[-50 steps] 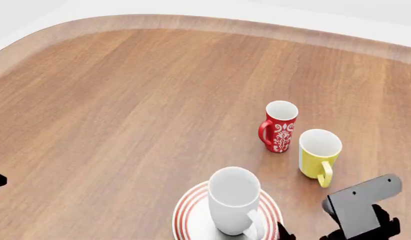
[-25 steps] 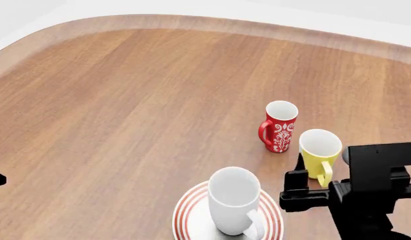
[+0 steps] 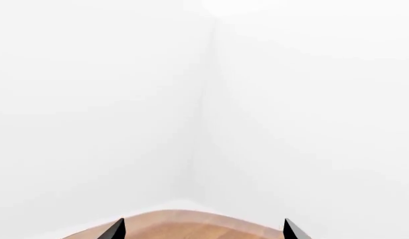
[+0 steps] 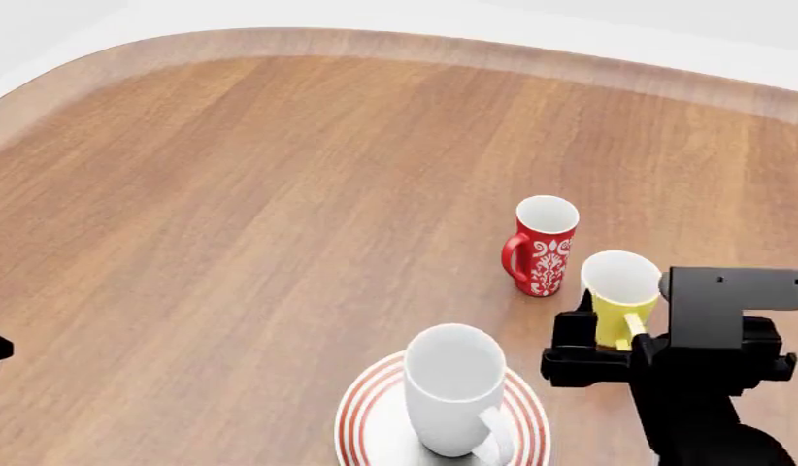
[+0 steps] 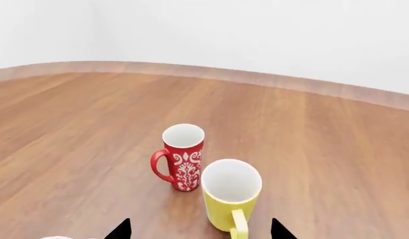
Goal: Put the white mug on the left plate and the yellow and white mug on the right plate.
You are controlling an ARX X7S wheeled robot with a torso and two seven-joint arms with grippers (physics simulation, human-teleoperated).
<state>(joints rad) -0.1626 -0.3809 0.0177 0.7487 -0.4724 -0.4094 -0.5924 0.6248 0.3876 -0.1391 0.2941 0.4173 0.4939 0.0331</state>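
Wooden tabletop [image 4: 244, 194] with a raised curved edge, plain white walls behind. White mug [image 4: 453, 388] stands upright on a red-ringed plate [image 4: 367, 413], handle toward the robot; that plate is the only one in view, at the near edge of the table, and judging by the task it is the left plate, so that half looks done. Right plate is not visible in any view, likely out of frame on the robot's side of the yellow mug. Yellow and white mug [image 4: 620, 296] stands upright on bare wood, just beyond and to the right of the white mug, handle facing the robot, so it is not yet placed. Red mug with white ornament [image 4: 542, 245] stands just beside the yellow mug on its far left, close but whether touching I cannot tell; it is a distractor and a collision risk during the grab. Right gripper [image 4: 593, 357] sits well above the table on the near side of the yellow mug, still short of it, jaws spread apart and holding nothing; in the right wrist view the yellow mug [image 5: 231, 194] is centred between the two black fingertips [image 5: 119, 230], so this looks like line-up for a handle-side grasp. Left gripper [image 3: 201, 231] is parked away at the table's far-left edge, pointing at the wall, tips wide apart, nothing between them, clear of the work.
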